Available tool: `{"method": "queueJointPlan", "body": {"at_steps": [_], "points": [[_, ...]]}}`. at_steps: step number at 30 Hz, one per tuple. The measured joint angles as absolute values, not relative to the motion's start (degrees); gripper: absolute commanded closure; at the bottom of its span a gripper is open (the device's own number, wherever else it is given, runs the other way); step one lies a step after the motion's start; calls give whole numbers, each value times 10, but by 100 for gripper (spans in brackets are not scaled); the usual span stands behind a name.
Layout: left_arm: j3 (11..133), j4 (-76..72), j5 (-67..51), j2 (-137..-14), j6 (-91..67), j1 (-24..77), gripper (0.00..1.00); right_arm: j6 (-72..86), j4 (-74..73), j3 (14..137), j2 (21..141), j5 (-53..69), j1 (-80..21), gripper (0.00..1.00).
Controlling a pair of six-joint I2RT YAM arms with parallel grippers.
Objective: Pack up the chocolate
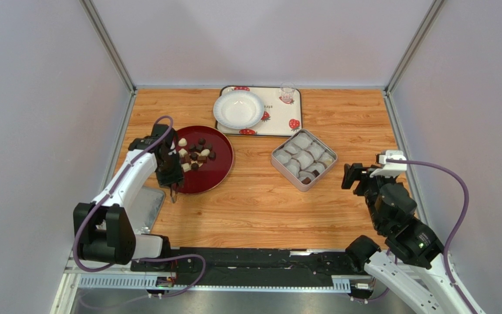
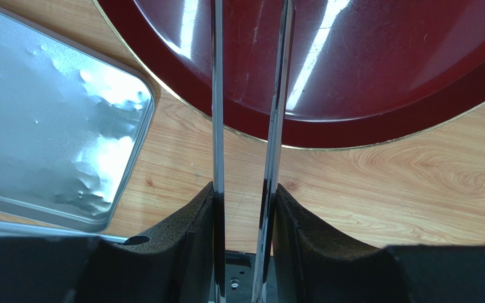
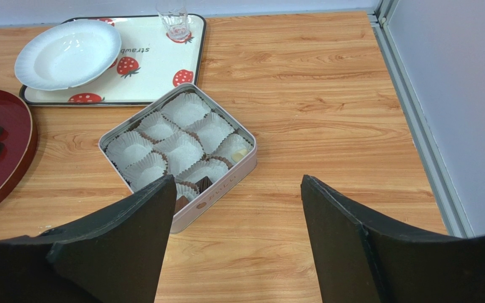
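my left gripper [image 2: 245, 202] is pinching metal tongs [image 2: 217, 113], blades slightly apart, reaching over the red plate [image 2: 384, 76]. my right gripper [image 3: 237, 186] is spread wide, holding nothing, near the tin [image 3: 216, 189]. chocolate [image 1: 195, 154] is mostly on the plate, a few pieces in the tin.

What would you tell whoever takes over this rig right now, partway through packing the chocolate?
Left gripper: jaws shut on tweezers, over the edge of the red plate; cannot tell whether the tips hold a piece.
Right gripper: jaws open, empty, hovering right of the tin.
Chocolates: most lie on the red plate.
Done: only a few of the tin's nine paper cups hold a piece.
Left: fill the other cups. The lid lies by the left arm.
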State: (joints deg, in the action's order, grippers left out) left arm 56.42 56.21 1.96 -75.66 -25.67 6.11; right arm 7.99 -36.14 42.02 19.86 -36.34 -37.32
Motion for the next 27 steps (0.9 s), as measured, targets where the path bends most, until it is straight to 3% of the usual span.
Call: {"method": "queueJointPlan", "body": {"at_steps": [9,27], "points": [[571,583,10,-760,-256,61,65,76,-361,420,194,-363,-373,23],[670,630,-10,-738,-239,61,66,76,-357,419,188,-364,-373,23]]}}
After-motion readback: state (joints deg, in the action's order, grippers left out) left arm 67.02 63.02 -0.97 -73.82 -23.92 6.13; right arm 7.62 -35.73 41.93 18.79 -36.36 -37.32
